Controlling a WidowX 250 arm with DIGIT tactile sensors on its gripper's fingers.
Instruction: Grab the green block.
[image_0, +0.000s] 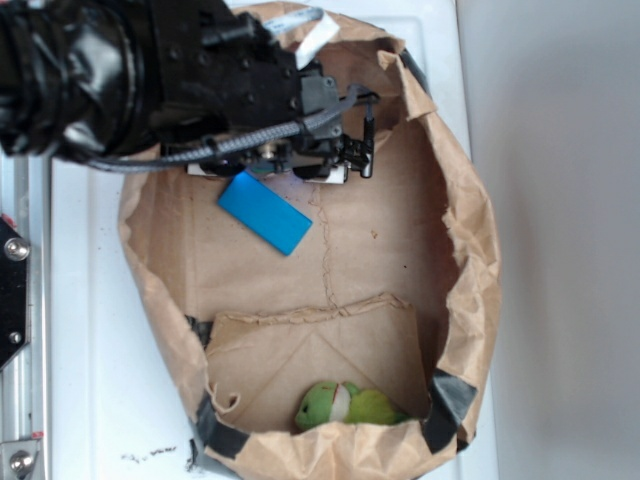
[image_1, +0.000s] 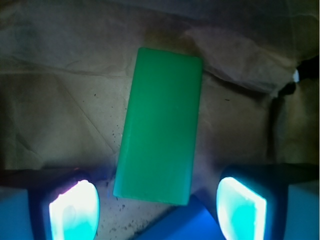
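The green block (image_1: 160, 125) lies flat on the brown paper floor of the paper bag (image_0: 470, 250), at the bag's far end from the lime-green soft toy (image_0: 345, 405) and directly under the tool (image_1: 157, 210), which in the wrist view stands with its two glowing pads (image_1: 75, 212) spread apart, one on either side of the block's near short end and clamped on nothing. In the exterior view the arm hides the block entirely (only the wrist camera shows it). The blue block (image_0: 265, 212) sits just beside the green block's near end, its corner showing at the bottom of the wrist view, close enough that I cannot tell whether the two touch. The block looks rigid, with flat, smooth, plain faces and crisp edges, so it should be stiff, probably light, and likely somewhat slippery against the pads; nothing about it suggests it is fragile. Its long sides run roughly parallel between the pads, so the sensible hold is across the narrow width, pads pressing on the two long side faces near mid-length, keeping clear of the blue block. The soft, creased paper beneath may give a little as the tool presses down.
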